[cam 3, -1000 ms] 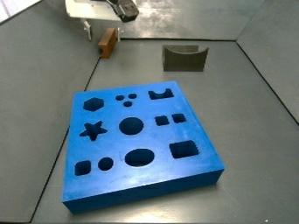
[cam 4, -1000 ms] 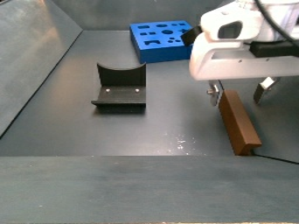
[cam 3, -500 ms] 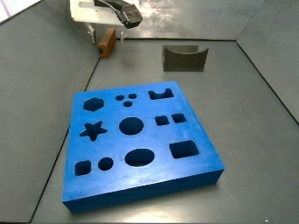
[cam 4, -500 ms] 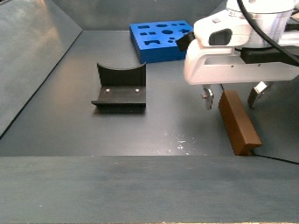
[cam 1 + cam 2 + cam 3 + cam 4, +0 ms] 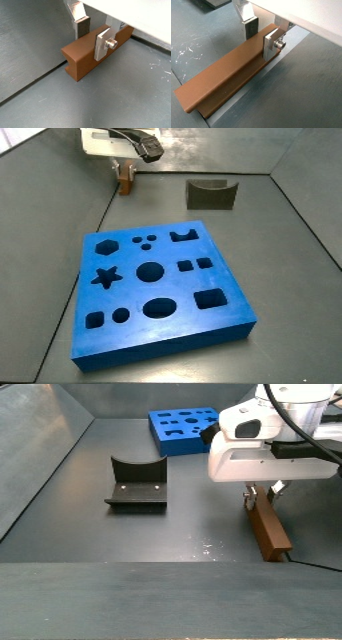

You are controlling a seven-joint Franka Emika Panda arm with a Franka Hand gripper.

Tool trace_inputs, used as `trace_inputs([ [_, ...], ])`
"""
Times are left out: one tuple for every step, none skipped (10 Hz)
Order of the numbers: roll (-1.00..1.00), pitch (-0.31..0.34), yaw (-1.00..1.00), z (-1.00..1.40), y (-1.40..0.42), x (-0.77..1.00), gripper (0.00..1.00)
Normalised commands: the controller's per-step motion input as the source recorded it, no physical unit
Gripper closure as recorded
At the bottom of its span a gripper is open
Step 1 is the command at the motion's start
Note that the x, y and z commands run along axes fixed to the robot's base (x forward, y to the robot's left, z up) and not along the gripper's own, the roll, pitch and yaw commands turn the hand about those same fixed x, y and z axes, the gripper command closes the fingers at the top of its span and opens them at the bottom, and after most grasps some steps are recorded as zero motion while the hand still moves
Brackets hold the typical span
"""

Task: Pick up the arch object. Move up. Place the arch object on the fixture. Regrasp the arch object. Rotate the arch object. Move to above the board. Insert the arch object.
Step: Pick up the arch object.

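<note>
My gripper straddles the long orange-brown wooden arch object, lying well apart from the dark U-dipped fixture; grip unconfirmed. I should close squarely before lifting.

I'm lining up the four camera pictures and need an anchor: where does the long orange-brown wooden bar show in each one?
Wrist view: long orange-brown wooden bar seen end-on, between the pincer fingers.
Wrist view: the bar runs lengthwise across the picture.
Side view: a small piece at top left, under the pincer, against the wall.
Side view: right of centre, on the floor.
Shared landmark: the silver pincer fingers astride the bar.
</note>
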Motion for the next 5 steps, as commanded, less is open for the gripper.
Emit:
trace_inputs([
  [0.0,0.0,0.0,0.0,0.0,0.0,1.0],
  [0.0,0.0,0.0,0.0,0.0,0.0,1.0],
  [0.0,0.0,0.0,0.0,0.0,0.0,1.0],
  [0.0,0.0,0.0,0.0,0.0,0.0,1.0],
  [0.0,0.0,0.0,0.0,0.0,0.0,1.0],
])
